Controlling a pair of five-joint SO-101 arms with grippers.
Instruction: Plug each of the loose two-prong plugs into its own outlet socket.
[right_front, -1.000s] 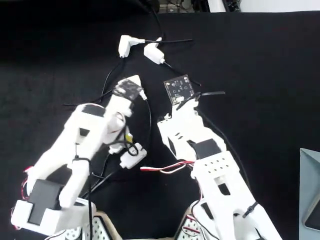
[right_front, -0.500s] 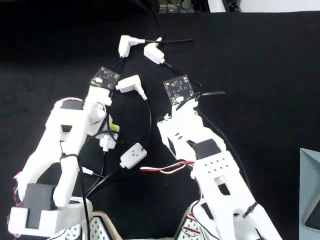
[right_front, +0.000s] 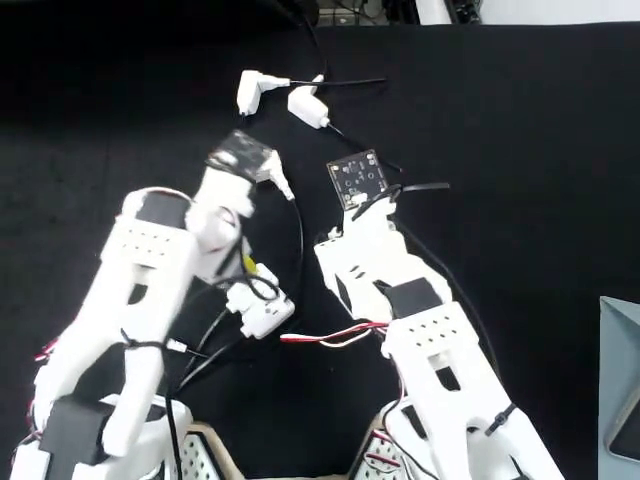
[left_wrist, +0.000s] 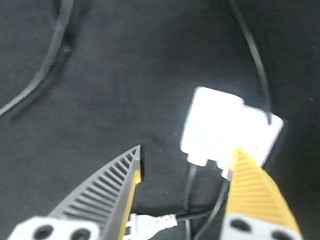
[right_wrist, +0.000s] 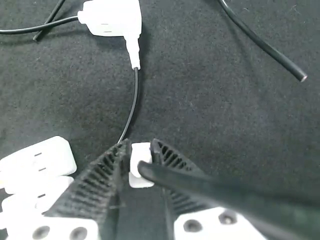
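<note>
Left wrist view — ribbed yellow left pincer (left_wrist: 187, 151) apart by boxy white socket (left_wrist: 225, 127), right pincer (right_wrist: 140, 145) clamped on plug (right_wrist: 138, 156)

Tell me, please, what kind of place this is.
Probably a robotics lab test bench: two white robot arms stand at a table covered in black cloth, with loose white plugs and black cords on it.
</note>
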